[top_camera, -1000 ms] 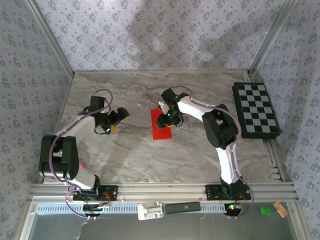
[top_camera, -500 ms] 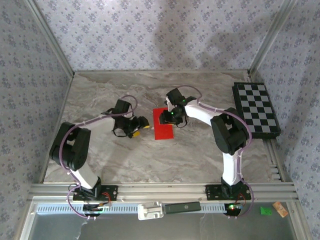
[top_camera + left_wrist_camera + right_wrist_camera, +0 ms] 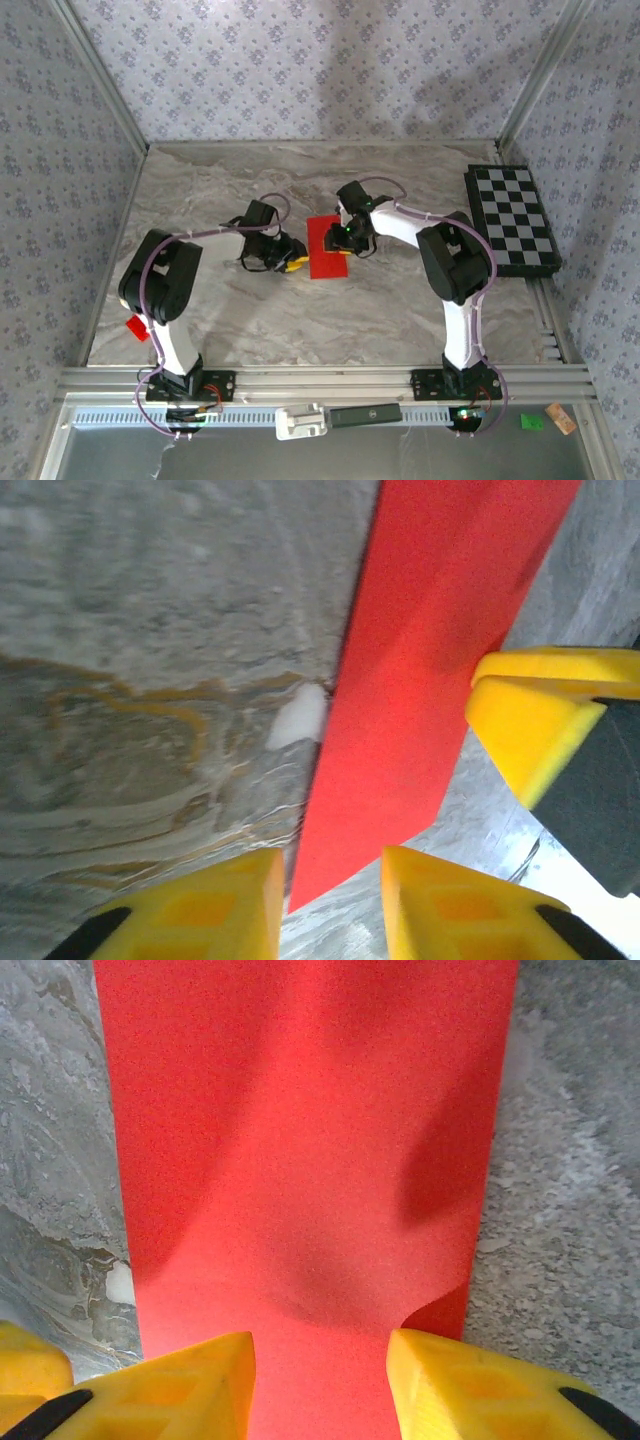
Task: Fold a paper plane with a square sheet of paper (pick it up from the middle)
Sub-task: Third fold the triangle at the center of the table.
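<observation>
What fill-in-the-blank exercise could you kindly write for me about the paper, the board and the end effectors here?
1. The rectangular sheet of paper lying on the table is ___ in colour.
2. The chequered board lies at the table's ___ edge.
3. The fingers of the left end effector and the right end effector are ___.
Missing words: red; right; yellow.

Red sheet of paper (image 3: 326, 247), folded narrow rectangle, slightly humped, at table (image 3: 250, 320) centre.

Sheet (image 3: 300, 1140) cropped at top, near edge behind fingers (image 3: 190, 1390)
</observation>
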Robot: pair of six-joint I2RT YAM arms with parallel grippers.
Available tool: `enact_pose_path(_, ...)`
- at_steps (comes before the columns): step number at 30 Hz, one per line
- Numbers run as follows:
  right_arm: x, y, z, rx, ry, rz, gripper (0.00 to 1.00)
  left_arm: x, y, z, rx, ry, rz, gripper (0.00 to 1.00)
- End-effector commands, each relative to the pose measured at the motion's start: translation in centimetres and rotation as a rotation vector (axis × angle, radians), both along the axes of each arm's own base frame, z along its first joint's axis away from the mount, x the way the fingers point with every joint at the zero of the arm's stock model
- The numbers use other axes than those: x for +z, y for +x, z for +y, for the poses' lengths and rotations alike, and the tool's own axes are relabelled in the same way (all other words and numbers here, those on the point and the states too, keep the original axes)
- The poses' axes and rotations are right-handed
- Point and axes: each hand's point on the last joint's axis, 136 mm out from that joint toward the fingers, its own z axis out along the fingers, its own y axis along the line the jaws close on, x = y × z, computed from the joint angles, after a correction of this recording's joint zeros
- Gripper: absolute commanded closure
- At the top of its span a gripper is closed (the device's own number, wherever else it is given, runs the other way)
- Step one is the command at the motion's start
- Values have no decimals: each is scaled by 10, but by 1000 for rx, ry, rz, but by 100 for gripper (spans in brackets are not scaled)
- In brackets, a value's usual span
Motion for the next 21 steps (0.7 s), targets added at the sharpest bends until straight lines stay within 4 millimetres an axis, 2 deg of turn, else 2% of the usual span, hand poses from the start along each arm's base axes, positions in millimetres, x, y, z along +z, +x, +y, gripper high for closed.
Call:
enact_pose_path(1,-32,-16,-15,-28,-48,105,59,4,2,-12,-40,-27,10,74)
enact_pose_path(5,-35,-17,-20,-47,-26,128,59,-4,0,-12,-44,-7,37,77)
enact_pose_path(11,-37,-17,-20,-62,-5,143,60,-12,1,-13,-47,8,56,76)
enact_pose_path(21,-39,-17,-21,-62,2,156,60,-14,1,-22,-82,-14,73,75)
